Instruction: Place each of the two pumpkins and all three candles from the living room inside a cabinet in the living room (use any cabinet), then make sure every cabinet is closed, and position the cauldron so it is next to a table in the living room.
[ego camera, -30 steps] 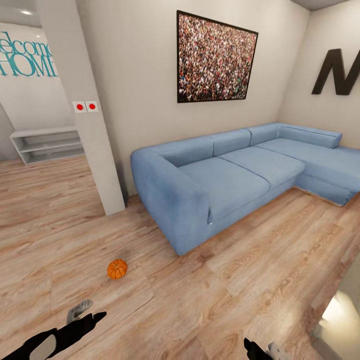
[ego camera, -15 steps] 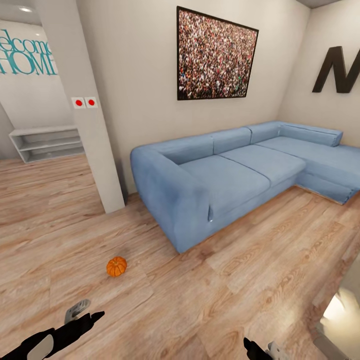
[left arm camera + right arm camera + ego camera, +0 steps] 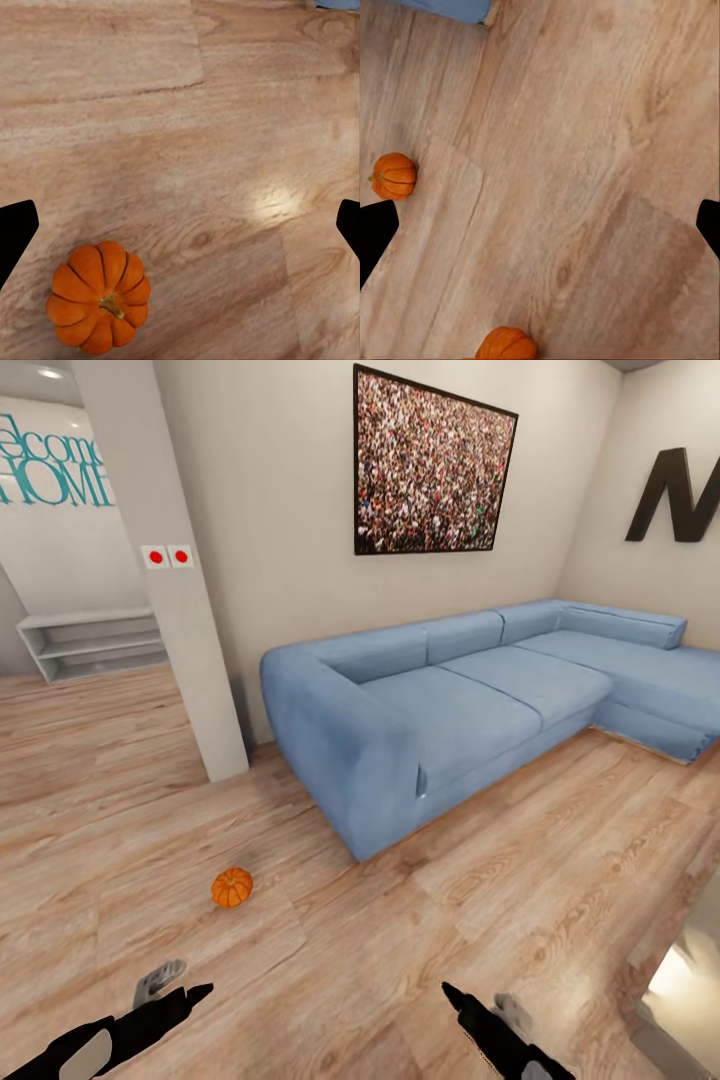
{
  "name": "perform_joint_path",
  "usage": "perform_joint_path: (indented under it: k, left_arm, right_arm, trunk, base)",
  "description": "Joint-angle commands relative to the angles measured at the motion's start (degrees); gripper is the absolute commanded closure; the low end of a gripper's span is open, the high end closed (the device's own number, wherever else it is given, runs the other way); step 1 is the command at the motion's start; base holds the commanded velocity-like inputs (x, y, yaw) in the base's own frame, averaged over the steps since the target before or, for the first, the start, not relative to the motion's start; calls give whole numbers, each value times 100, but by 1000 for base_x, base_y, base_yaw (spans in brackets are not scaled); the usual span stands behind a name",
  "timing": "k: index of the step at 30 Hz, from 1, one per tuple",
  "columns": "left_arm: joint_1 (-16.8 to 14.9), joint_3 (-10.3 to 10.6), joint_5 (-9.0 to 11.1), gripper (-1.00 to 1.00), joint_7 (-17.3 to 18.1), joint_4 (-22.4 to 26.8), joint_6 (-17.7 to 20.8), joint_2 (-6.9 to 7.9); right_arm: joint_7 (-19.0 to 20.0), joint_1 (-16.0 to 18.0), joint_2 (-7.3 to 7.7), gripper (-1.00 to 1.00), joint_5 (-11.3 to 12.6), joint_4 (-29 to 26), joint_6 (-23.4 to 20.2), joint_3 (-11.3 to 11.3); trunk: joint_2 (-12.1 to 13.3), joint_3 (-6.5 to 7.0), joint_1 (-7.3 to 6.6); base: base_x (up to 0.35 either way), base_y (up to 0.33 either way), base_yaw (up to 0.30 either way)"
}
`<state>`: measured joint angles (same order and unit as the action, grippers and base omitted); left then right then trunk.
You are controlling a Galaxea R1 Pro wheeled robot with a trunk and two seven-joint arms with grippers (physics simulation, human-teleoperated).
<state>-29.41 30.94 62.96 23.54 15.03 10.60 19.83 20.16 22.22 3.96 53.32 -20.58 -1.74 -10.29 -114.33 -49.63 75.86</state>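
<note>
One orange pumpkin [image 3: 231, 887] lies on the wooden floor ahead of my left gripper [image 3: 175, 985], between the pillar and the sofa. In the left wrist view the other pumpkin sits off to one side of the open left gripper [image 3: 180, 225], apart from both fingertips [image 3: 15, 232]. My right gripper [image 3: 478, 1000] hovers low over bare floor, open and empty. Its wrist view shows two pumpkins, one [image 3: 394, 176] farther off and one [image 3: 506, 345] at the picture's edge. A glossy corner of the table [image 3: 685, 985] is at the lower right. Candles, cabinet and cauldron are out of view.
A long blue corner sofa [image 3: 450, 710] stands against the wall, right of the pumpkin. A white pillar [image 3: 175, 610] rises behind the pumpkin, with a low white shelf [image 3: 90, 645] in the room beyond. Wooden floor stretches between sofa and table.
My right arm has come forward and to the left, further into the head view. The camera has tilted down slightly. The pumpkin and left gripper hold their places.
</note>
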Motion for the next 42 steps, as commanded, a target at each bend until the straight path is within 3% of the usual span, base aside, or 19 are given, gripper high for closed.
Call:
perform_joint_path:
  k: [1,8,13,35,38,42]
  left_arm:
    - [-3,20,54,-100,9,1,36,4]
    - [-3,9,65,-100,10,0,38,4]
    - [-3,14,62,-100,13,0,38,4]
    - [-3,18,67,-100,39,0,38,4]
    - [-3,17,66,-100,42,0,38,4]
    - [-3,15,67,-100,45,0,38,4]
  right_arm:
    - [21,3,11,-100,59,-328,-255,-18]
    - [61,9,6,-100,77,-1572,-1200,21]
    - [98,9,-3,-100,99,-1999,-1406,17]
    - [112,10,5,-100,167,-2281,-1587,-19]
    - [112,10,10,-100,165,-2867,-1786,-24]
    - [49,-10,29,-100,167,-4277,-2038,-26]
  trunk:
    - [-44,-24,22]
    - [-324,-149,176]
    - [-525,-239,285]
    - [-1407,-634,769]
    - [-1528,-688,834]
    - [-1688,-760,922]
  base:
    - [0,0,0]
    - [0,0,0]
    - [0,0,0]
    - [0,0,0]
    - [0,0,0]
    - [0,0,0]
